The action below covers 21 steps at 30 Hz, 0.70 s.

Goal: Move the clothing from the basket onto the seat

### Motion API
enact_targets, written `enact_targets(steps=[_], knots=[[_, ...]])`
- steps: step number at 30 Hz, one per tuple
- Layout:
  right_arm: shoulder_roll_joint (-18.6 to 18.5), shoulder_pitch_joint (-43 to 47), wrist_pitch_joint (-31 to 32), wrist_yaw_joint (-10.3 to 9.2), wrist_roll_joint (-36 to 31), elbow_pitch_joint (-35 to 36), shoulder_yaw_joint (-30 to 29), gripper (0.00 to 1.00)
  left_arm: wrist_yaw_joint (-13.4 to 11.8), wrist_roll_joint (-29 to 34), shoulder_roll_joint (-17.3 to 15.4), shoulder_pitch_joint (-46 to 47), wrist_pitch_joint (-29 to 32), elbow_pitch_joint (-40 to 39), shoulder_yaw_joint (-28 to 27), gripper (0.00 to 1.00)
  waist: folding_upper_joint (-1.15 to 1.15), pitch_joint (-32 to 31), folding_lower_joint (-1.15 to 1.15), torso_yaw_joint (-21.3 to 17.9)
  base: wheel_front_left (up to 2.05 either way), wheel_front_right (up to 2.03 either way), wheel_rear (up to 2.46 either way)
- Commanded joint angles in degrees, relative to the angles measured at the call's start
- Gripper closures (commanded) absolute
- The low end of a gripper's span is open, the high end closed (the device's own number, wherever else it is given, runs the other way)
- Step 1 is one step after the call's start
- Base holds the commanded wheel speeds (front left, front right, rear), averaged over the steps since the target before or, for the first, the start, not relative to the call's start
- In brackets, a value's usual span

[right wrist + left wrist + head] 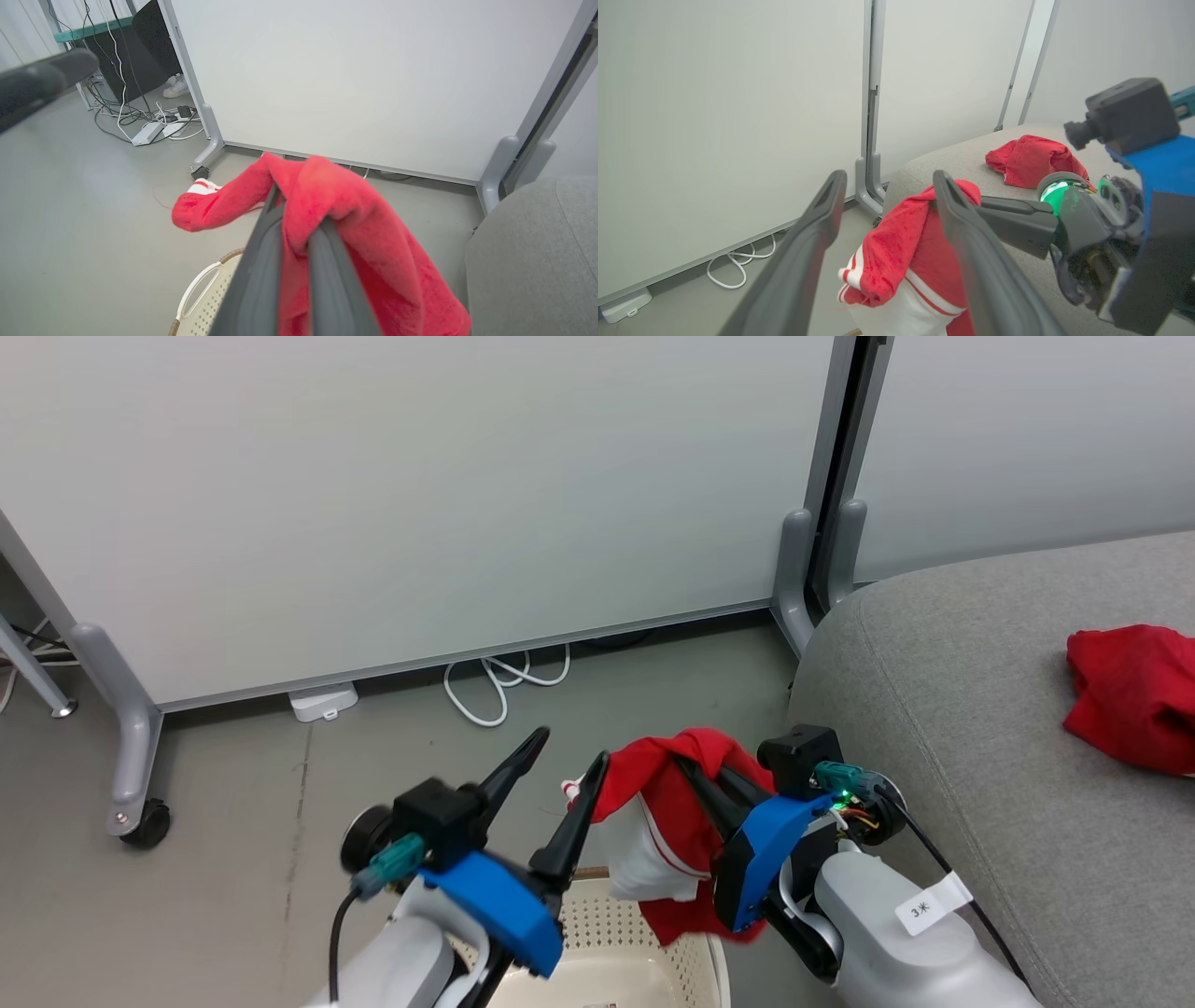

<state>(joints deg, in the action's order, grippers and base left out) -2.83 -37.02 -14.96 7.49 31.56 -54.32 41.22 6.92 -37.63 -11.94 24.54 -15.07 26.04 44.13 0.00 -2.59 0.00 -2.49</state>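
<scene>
Bright, flat, diffuse light from above; shadows faint. Soft sheen on the floor [88,186] in the right wrist view. Left gripper [571,747] slightly motion-blurred; its finger [42,81] fully out of focus up close. Green light [1057,192] blooms. Partition [355,84] edges lean from wide-angle distortion.

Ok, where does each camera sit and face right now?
Head view: on the head, facing forward and down at floor, partition, basket, seat; shows left gripper open, right gripper shut on the red and white top.
Left wrist view: on the left wrist, facing the seat along its open fingers; right gripper at right.
Right wrist view: on the right wrist, facing the partition along its shut fingers, draped by the top.
Shared: head and left wrist views both show the red garment on the seat.
</scene>
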Motion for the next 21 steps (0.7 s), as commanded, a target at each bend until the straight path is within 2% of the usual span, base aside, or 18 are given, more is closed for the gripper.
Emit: enact_targets(steps=[1, 11, 21], knots=[[-0.1, 0.6, -0.3, 0.01, -0.5, 0.6, -0.7, 1.0, 0.0, 2.1, -0.5, -2.6, -0.2, -1.5, -2.1, 0.0, 0.0, 0.1, 0.0, 0.0, 0.0, 0.0, 0.0], [-0.1, 1.4, -0.3, 0.01, -2.9, 2.1, -4.1, 1.0, 0.6, 9.8, -1.6, -14.8, -0.2, -7.1, -11.7, 0.0, 0.0, 0.6, 0.0, 0.3, 0.0, 0.0, 0.0], [-0.1, 2.4, -0.3, 0.02, -4.2, 2.7, -6.6, 1.0, 0.6, 12.6, 0.5, -20.1, -0.2, -9.2, -16.0, 0.0, 0.0, 0.6, 0.0, 1.0, 0.0, 0.0, 0.0]])
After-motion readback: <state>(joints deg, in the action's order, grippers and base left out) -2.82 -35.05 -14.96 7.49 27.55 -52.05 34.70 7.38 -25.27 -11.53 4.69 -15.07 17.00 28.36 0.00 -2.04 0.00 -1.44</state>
